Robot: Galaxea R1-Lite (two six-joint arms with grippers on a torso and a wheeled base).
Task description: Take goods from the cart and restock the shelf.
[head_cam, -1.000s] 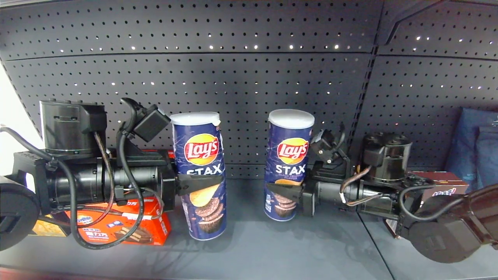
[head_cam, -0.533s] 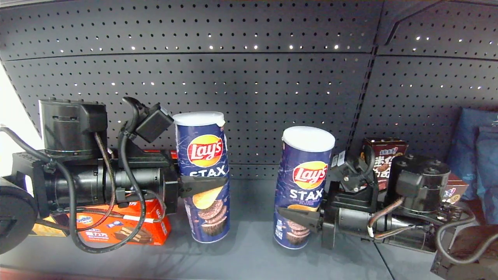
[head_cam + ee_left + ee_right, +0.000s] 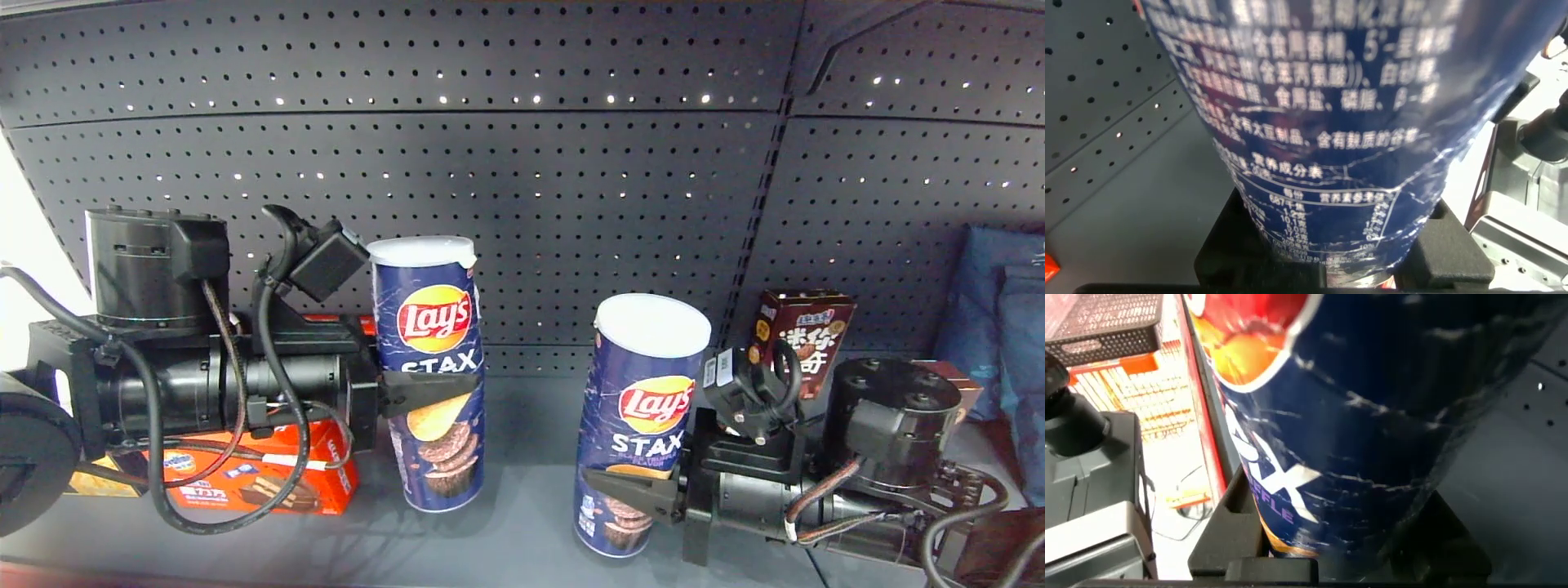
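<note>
Two tall blue cardboard chip cans with white plastic lids stand over the dark grey metal shelf (image 3: 522,514), both lids pressed on, so their contents are hidden. The left can (image 3: 431,343) is nearly upright, just in front of the black perforated back panel (image 3: 522,163). The left end effector (image 3: 437,390) is clamped across its middle, one dark finger crossing the front of the label. In the left wrist view the can (image 3: 1323,139) sits between two black finger pads (image 3: 1229,249).

The right can (image 3: 645,408) leans a little, closer to the shelf's front edge and well apart from the left one. The right end effector (image 3: 622,494) is clamped on its lower half. Whether either base touches the shelf cannot be told. The right wrist view shows that can (image 3: 1372,433) held between the fingers.

A closed orange cardboard biscuit box (image 3: 269,478) lies flat behind the left arm. A brown cardboard snack carton (image 3: 804,331) stands upright at the back right, beside soft blue bags (image 3: 1004,310).
</note>
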